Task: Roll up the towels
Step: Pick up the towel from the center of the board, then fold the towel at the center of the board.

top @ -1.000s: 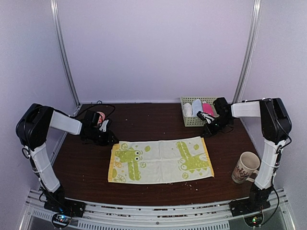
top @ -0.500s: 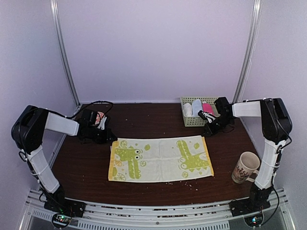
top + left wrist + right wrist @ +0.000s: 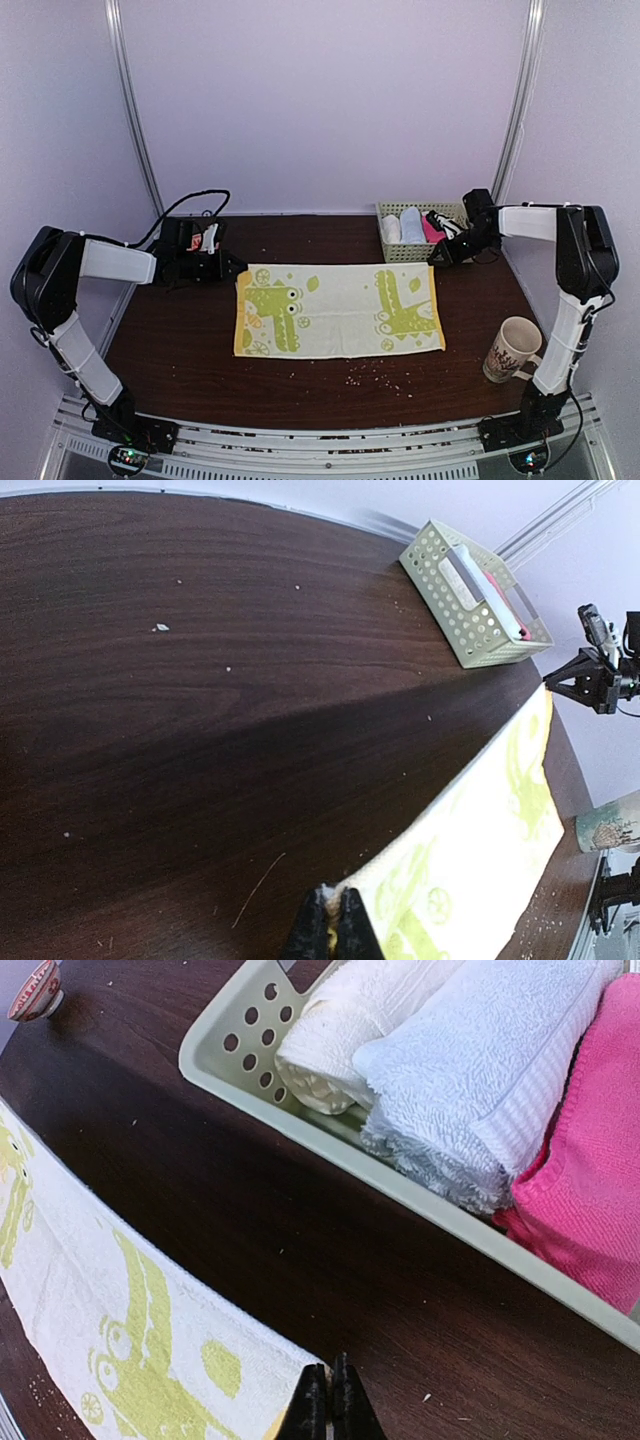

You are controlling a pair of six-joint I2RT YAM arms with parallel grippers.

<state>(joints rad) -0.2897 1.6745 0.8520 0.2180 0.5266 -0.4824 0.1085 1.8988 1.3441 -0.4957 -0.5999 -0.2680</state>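
Observation:
The yellow-green patterned towel [image 3: 340,310] is spread out with its far edge held up off the dark table, long side running left to right. My left gripper [image 3: 240,268] is shut on its far left corner; the left wrist view shows the black fingertips [image 3: 333,900] pinching the cream edge of the towel [image 3: 470,860]. At the far right corner my right gripper [image 3: 432,262] is also shut, its tips [image 3: 328,1370] closed on the towel's [image 3: 120,1330] corner. The pink towel [image 3: 432,228] sits rolled in the basket [image 3: 400,255], close behind the right gripper, its pink terry [image 3: 580,1160] filling the right wrist view's corner.
The green basket [image 3: 230,1030] also holds a white cloth [image 3: 391,228] and a light-blue cloth [image 3: 411,224]. A mug [image 3: 512,348] stands near the right arm. A small bowl [image 3: 205,238] sits behind the left gripper. Crumbs [image 3: 375,375] lie near the front.
My left gripper closed on the towel's far left corner. Both grippers then drew back toward the rear wall, pulling the towel farther from the front edge.

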